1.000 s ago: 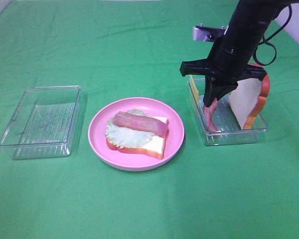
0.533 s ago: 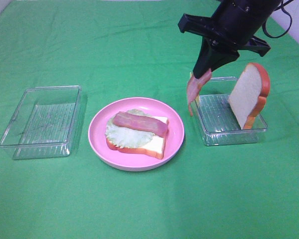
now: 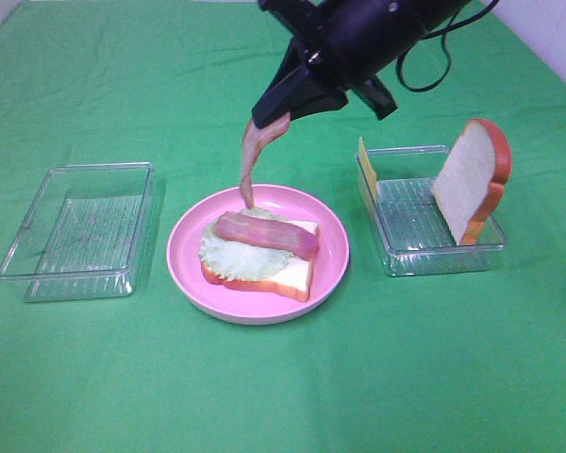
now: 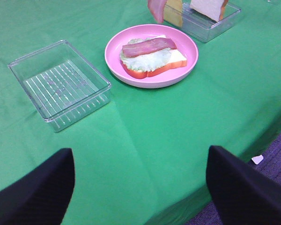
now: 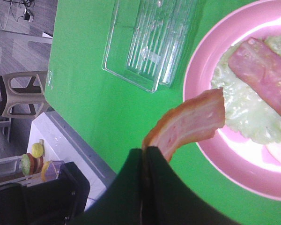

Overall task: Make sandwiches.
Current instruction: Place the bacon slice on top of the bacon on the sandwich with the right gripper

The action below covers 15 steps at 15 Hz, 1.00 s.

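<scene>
A partial sandwich lies on the pink plate: a bread slice, pale lettuce and one bacon strip. My right gripper is shut on a second bacon strip, which hangs down over the plate's far edge; it shows in the right wrist view. A bread slice leans upright in the right clear box, with yellow cheese at its left end. My left gripper is open, held well above the table near the table's front edge, far from the plate.
An empty clear box stands left of the plate, also in the left wrist view. Green cloth covers the table. The right arm reaches across above the plate and right box.
My right gripper lifted the bacon strip out of the right box and carried it left and up, to above the plate's far edge.
</scene>
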Each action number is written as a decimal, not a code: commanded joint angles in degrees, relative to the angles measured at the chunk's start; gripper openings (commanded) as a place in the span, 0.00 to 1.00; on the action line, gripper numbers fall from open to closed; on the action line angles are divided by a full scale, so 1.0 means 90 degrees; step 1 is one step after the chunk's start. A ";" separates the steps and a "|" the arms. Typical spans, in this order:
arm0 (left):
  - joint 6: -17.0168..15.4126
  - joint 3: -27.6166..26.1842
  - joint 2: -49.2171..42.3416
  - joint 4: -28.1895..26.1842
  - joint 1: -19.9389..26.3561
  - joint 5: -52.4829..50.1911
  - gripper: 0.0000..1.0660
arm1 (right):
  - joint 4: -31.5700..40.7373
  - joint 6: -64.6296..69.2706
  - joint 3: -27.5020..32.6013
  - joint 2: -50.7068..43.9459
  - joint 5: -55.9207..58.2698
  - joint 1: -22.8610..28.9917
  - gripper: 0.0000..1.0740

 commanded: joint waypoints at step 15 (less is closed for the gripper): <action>0.0000 0.0019 -0.0121 -0.0045 -0.0013 -0.0064 0.70 | -0.1935 0.1343 -0.0025 0.1502 -0.1623 0.0547 0.00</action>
